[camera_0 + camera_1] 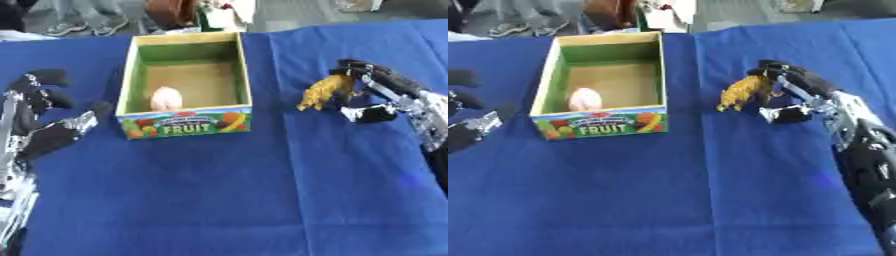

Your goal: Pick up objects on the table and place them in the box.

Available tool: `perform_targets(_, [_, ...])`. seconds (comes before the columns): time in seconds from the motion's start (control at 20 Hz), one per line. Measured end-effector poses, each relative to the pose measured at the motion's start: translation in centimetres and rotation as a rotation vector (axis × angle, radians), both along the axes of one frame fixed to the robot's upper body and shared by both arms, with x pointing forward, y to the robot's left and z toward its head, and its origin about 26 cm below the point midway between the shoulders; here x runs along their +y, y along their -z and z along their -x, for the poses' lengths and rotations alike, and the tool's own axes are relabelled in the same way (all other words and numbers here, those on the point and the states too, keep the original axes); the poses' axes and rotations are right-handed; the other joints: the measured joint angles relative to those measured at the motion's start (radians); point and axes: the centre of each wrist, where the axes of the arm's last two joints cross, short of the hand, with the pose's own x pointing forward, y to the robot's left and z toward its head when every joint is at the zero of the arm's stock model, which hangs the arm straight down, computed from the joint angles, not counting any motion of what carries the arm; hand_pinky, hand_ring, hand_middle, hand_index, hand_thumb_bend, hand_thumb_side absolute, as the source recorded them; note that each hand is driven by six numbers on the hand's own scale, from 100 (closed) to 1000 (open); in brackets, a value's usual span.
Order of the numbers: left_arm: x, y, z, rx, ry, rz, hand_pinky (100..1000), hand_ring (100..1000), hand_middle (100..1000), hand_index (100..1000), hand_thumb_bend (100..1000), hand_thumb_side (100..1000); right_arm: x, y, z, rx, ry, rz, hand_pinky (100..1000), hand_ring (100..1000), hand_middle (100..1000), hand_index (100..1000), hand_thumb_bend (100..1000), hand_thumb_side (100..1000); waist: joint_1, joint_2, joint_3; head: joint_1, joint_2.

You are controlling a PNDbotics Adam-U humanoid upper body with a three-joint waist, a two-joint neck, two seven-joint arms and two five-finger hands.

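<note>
In the left eye view the right hand (pixel 378 95) curls its fingers round a yellow-brown toy animal (pixel 325 92), long axis slanting down-left, well right of the fruit box (pixel 186 122), which holds a pale pink egg-shaped thing (pixel 165 98). The left hand (pixel 39 115) hovers open at the left edge. In the right eye view the toy's far end is hidden under the fingers, so what animal it is stays unclear, and the left hand is cut off.

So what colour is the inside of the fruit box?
Green walls and a brown floor inside the box, clearest in the left eye view.

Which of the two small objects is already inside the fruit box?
The pale pink rounded object, lying at the box's front left corner. The yellow-brown toy is outside, right of the box, held in the right hand.
</note>
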Motion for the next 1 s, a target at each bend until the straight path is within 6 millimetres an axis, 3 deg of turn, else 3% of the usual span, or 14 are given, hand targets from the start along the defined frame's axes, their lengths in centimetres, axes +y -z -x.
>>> perform_targets(0.3, [-0.01,0.03,-0.01,0.003,0.000,-0.002,573,463,578,705,750,150,0.27,0.10,-0.04,-0.023,0.015,-0.012,726,869,599,786,100,214,0.000,0.000,0.000,-0.001,0.000])
perform_targets(0.55, [-0.12,0.18,-0.04,0.007,0.001,0.005,575,462,577,705,740,149,0.30,0.18,-0.02,-0.045,0.030,-0.010,667,758,401,573,100,217,0.000,0.002,0.000,-0.002,0.000])
perform_targets(0.85, [-0.09,0.27,-0.06,0.011,0.000,0.005,579,460,576,705,726,149,0.27,0.24,-0.01,-0.078,0.051,-0.021,591,704,220,367,100,222,0.000,0.002,0.000,-0.001,0.000])
perform_targets(1.0, [-0.09,0.27,-0.06,0.012,-0.001,0.006,579,459,575,705,715,149,0.27,0.24,0.00,-0.094,0.060,-0.024,575,699,194,334,100,215,0.000,0.002,0.000,-0.001,0.000])
